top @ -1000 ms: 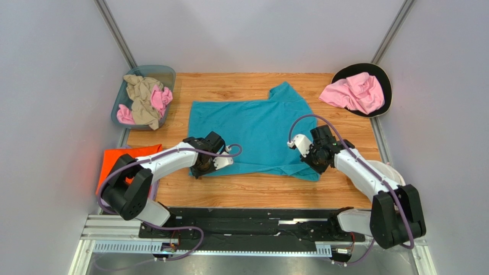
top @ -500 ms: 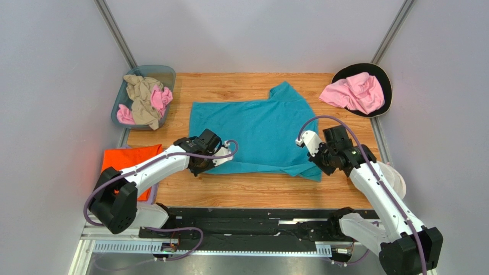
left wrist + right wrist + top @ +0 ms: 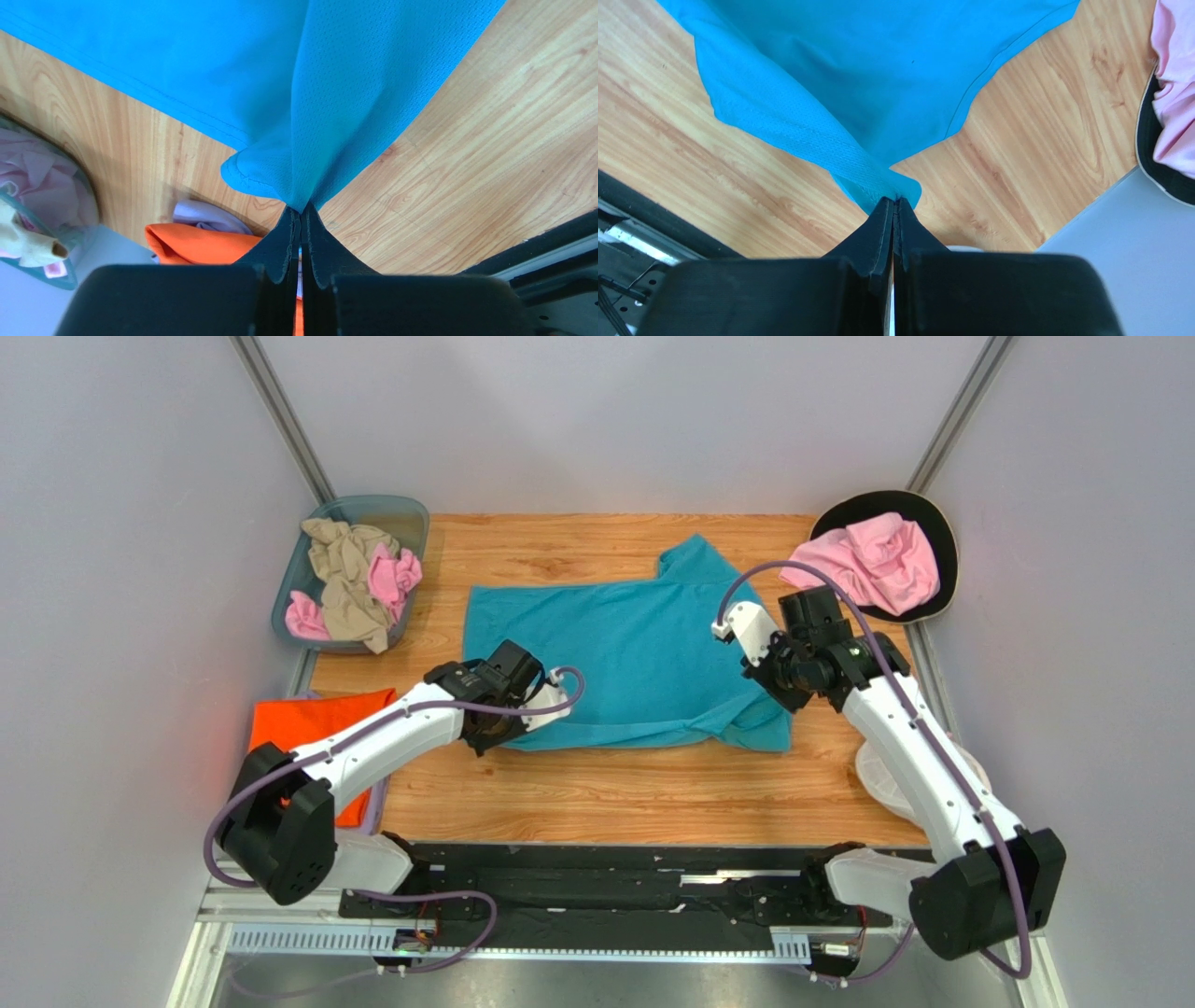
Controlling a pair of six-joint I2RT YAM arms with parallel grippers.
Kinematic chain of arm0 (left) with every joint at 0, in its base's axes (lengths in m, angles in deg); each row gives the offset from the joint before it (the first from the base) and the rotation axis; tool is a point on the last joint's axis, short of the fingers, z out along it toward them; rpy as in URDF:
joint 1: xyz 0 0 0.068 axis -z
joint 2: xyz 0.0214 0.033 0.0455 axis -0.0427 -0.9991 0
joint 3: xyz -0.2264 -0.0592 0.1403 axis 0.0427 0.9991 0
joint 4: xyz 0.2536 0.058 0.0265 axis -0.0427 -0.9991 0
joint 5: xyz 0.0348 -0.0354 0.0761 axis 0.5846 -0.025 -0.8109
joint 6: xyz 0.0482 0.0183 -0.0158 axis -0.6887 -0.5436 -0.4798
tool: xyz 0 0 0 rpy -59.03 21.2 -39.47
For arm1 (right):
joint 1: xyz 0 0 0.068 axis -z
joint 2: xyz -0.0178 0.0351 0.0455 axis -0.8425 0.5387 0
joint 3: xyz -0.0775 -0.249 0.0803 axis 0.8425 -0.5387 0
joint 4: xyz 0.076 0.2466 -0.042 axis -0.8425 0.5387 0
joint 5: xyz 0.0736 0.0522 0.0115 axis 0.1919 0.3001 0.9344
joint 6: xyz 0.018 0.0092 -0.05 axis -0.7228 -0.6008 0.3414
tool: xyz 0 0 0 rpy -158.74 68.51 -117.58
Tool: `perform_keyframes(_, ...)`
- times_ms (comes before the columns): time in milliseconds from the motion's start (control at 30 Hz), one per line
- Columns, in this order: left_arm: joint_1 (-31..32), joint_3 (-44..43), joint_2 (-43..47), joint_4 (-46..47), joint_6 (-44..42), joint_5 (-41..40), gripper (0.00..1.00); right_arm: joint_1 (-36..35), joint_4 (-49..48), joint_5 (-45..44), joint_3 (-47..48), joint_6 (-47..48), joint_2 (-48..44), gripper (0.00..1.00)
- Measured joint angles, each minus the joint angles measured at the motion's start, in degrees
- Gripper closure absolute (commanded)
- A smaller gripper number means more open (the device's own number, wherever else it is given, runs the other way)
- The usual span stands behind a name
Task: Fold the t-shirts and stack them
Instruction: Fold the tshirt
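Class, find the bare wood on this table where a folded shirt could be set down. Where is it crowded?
Bare: the near strip between the teal t-shirt and the black rail; the far strip between the bin and the shirt's sleeve. Crowded: the middle, covered by that shirt.

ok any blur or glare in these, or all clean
Top external: even soft light, no glare, only faint shadows on the table. Left wrist: the teal t-shirt is sharp enough to show its weave; the left gripper is a dark near-silhouette. Right wrist: the right gripper is equally dark, the pink t-shirt bright at the frame edge.
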Motion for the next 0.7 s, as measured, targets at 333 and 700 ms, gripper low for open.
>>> perform_keyframes(333, -0.1, -5.2, -4.3, 0.1, -0.3, -2.0, 1.0, -0.1, -2.7, -1.7, 10.4, 0.4, 14.1, 1.0)
perform_keyframes(700, -4.5, -10.2, -10.9, 0.2, -2.4, -3.3, 1.0, -0.1, -4.8, -4.7, 18.1, 1.6, 24.2, 1.0)
